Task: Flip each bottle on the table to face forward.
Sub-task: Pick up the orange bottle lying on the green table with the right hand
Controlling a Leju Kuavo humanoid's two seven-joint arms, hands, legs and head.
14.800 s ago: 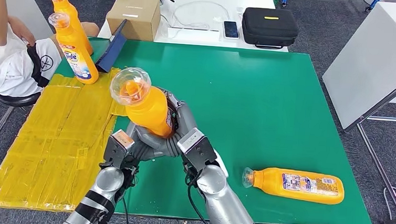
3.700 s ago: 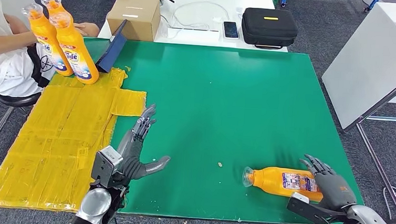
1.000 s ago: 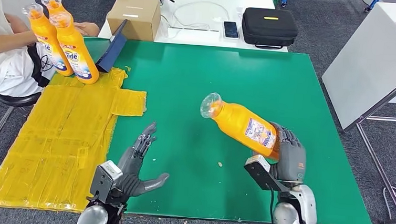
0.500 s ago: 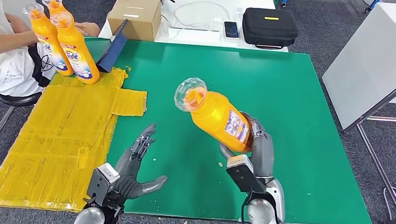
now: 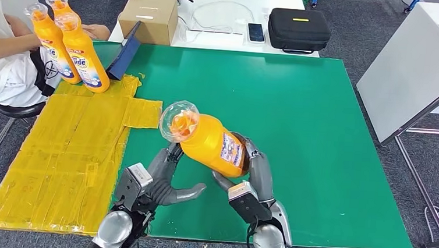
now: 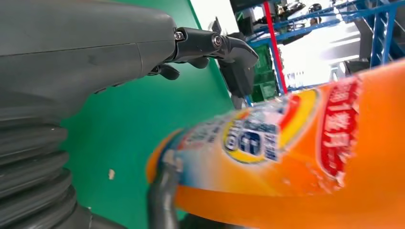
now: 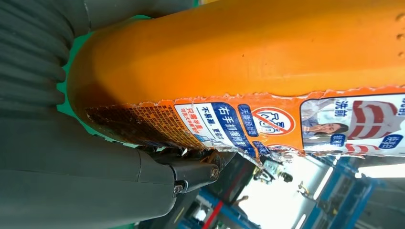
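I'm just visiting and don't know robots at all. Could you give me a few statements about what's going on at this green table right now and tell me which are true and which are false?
1. The right hand holds an orange bottle above the green table. True.
2. The left hand grips that bottle firmly. False: it is open below the bottle's neck.
3. Three orange bottles stand upright at the far left near a person. True.
4. Another bottle lies flat on the green table. False: none lies there.
5. A cardboard box sits on the white table behind. True.
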